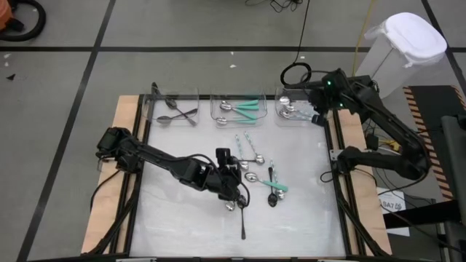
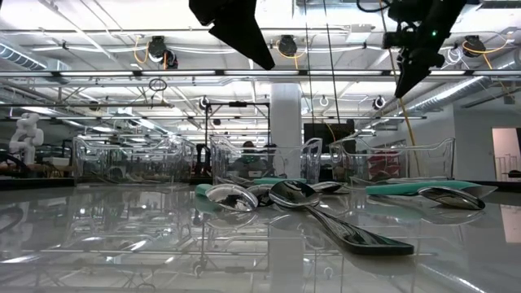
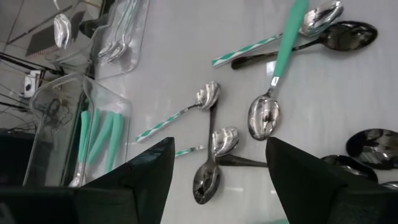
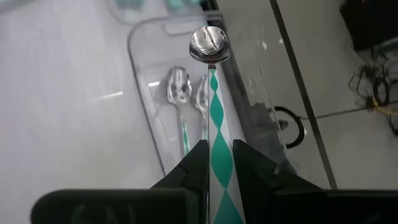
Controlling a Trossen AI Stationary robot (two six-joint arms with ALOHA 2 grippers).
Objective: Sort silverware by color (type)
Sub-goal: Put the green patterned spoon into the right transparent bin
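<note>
The right gripper (image 4: 221, 163) is clenched on the handle of a spoon with a green-and-white diamond pattern (image 4: 214, 106). The spoon points forward from the fingers, with its shiny bowl over the far edge of the right clear bin (image 1: 295, 109). In this bin two more patterned spoons (image 4: 179, 93) already lie side by side.

The left gripper (image 3: 217, 171) hangs above the middle of the table (image 1: 189, 225) with its jaws released and nothing between them. Under it the loose silverware lies scattered: a dark spoon (image 3: 208, 168), two spoons with striped handles (image 3: 186, 112), a spoon with a plain teal handle (image 3: 277, 81), and further dark spoons (image 3: 339, 37) near it.

The middle bin (image 1: 237, 109) holds teal-handled spoons (image 1: 244, 105). The left bin (image 1: 173, 110) holds dark spoons (image 1: 178, 113).
</note>
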